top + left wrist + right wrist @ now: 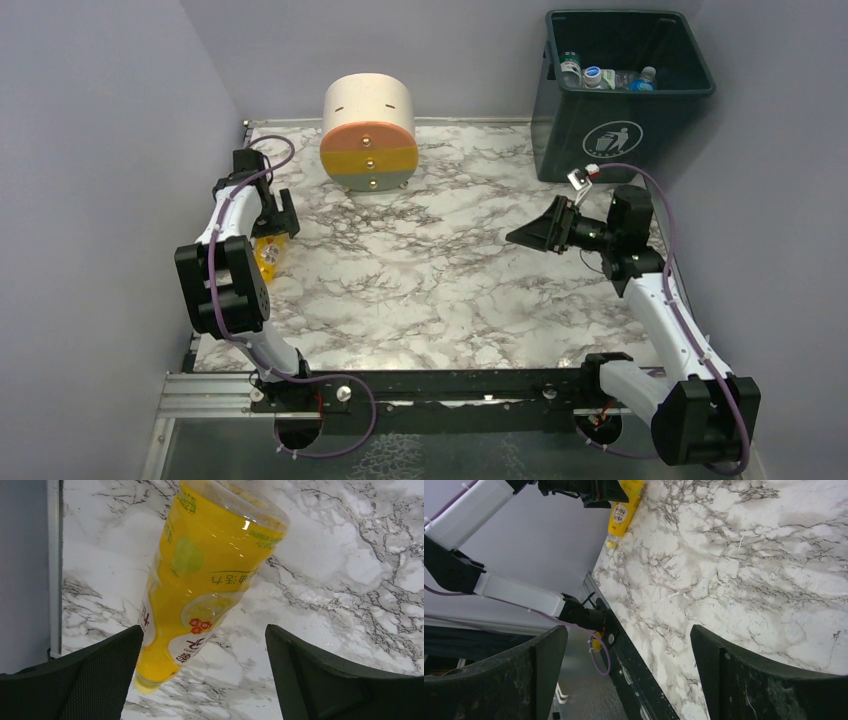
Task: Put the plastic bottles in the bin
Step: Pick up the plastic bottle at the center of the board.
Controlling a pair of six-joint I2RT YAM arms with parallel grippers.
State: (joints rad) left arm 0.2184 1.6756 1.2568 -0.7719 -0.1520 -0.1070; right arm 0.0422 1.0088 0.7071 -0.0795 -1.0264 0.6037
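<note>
Left wrist view: my left gripper (pixel 202 632) hangs close to the edge of the white marble table (pixel 350 555), open marble opposite. A yellow plastic bottle (pixel 205 565) lies slanted between my wide-spread fingers (pixel 95 677).

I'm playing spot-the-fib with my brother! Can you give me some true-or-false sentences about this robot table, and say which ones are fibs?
1. A yellow plastic bottle lies on the white marble table under the open left gripper. True.
2. The dark green square plastic bin is empty. False: clear bottles lie inside it.
3. The right gripper is holding a bottle. False: it is open and holds nothing.
4. A cream round drawer unit with orange, yellow and green fronts stands at the far side of the table. True.
</note>
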